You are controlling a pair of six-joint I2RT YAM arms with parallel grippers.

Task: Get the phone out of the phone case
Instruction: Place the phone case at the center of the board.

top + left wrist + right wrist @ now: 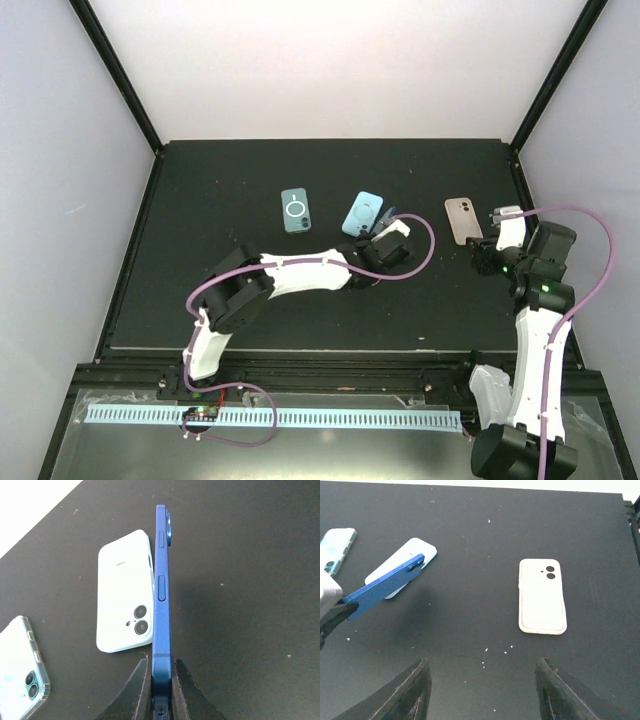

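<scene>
My left gripper [161,664] is shut on the lower end of a dark blue phone [161,595] and holds it on edge above the table. It also shows in the top view [385,238], with a sliver of the phone [387,214] beyond it. A pale blue phone case [124,587] lies flat just left of the phone, separate from it; it shows in the top view [363,212] and the right wrist view [422,550]. My right gripper [482,687] is open and empty over bare table, at the right in the top view [484,256].
A teal phone in a clear case [296,210] lies left of the pale blue case. A cream-cased phone [462,220] lies flat near my right gripper, ahead of it in the right wrist view [542,596]. The black mat [200,300] ends at a white wall on its far side.
</scene>
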